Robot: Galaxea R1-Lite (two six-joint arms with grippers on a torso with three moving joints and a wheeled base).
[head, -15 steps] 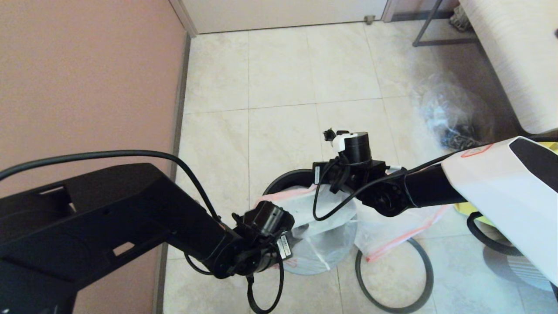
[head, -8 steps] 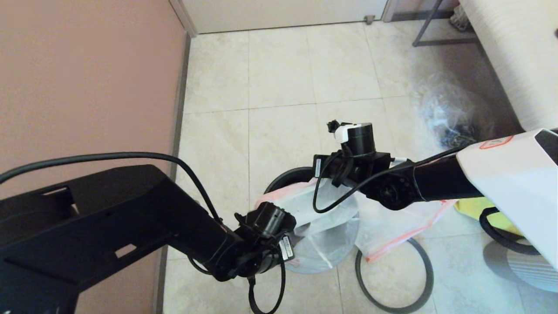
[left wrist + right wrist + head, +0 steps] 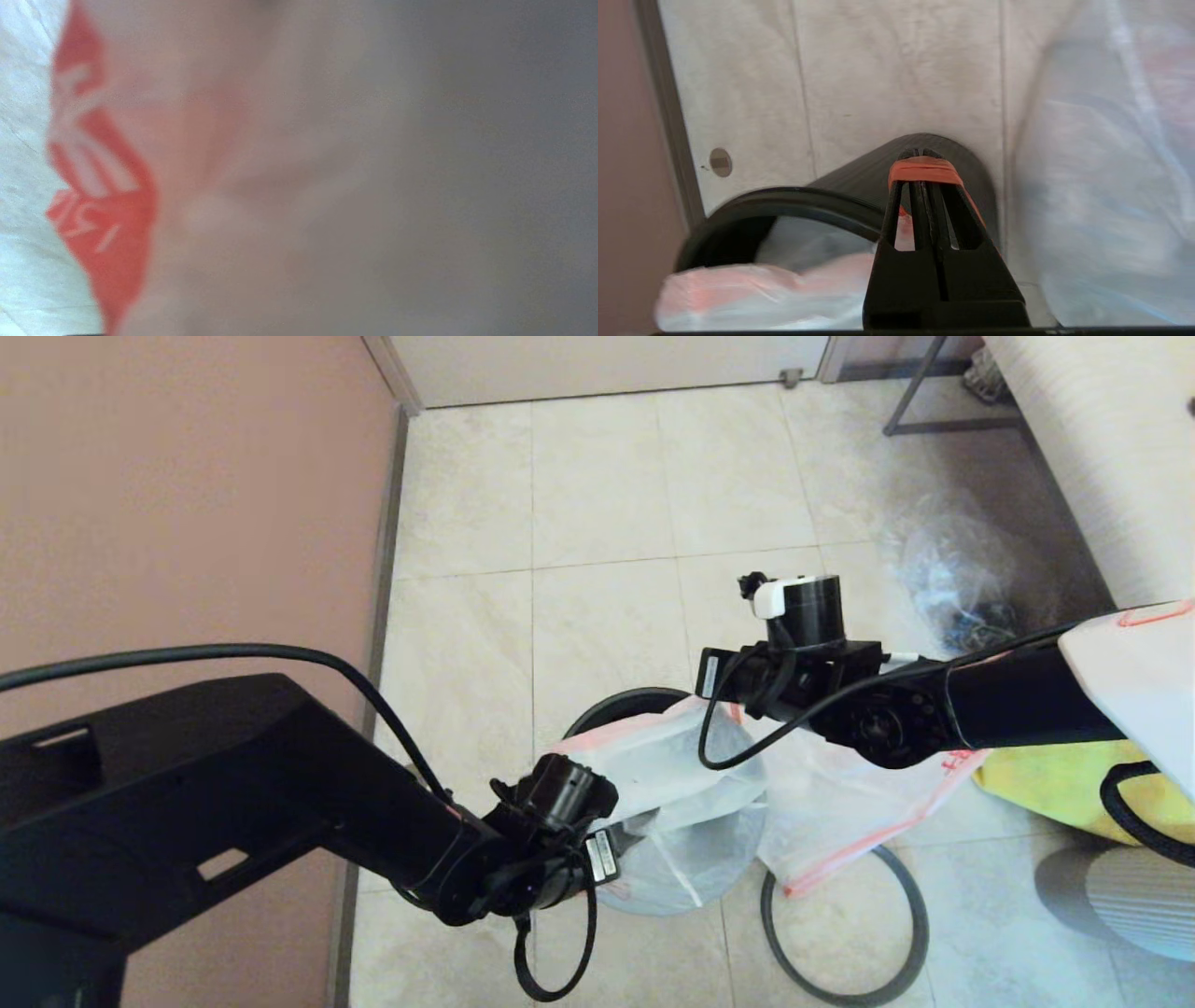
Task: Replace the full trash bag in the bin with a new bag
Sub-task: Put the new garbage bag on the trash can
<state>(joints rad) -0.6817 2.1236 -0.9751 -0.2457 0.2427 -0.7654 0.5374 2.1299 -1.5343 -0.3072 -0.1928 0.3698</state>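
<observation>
The black bin [image 3: 605, 707] stands on the tiled floor, mostly covered by a white translucent bag [image 3: 672, 784] with a red drawstring edge. My right gripper [image 3: 724, 705] hangs over the bin's far right rim. In the right wrist view the gripper [image 3: 920, 156] is shut, with the bag's red band across its tips, the bin's ribbed wall [image 3: 859, 179] behind. My left gripper [image 3: 624, 835] is pushed into the bag at the bin's near side. The left wrist view shows only bag film and red print [image 3: 103, 224]. The dark-grey hoop [image 3: 845, 933] lies on the floor right of the bin.
A clear bag of dark rubbish [image 3: 971, 588] sits on the floor at the right. A yellow bag [image 3: 1046, 784] lies under my right arm. A pink wall [image 3: 187, 504] runs along the left, and pale furniture [image 3: 1102, 448] stands at the back right.
My right gripper has moved right and farther away, drawing the bag's red edge with it across the bin's mouth. The left arm has stayed at about the same height.
</observation>
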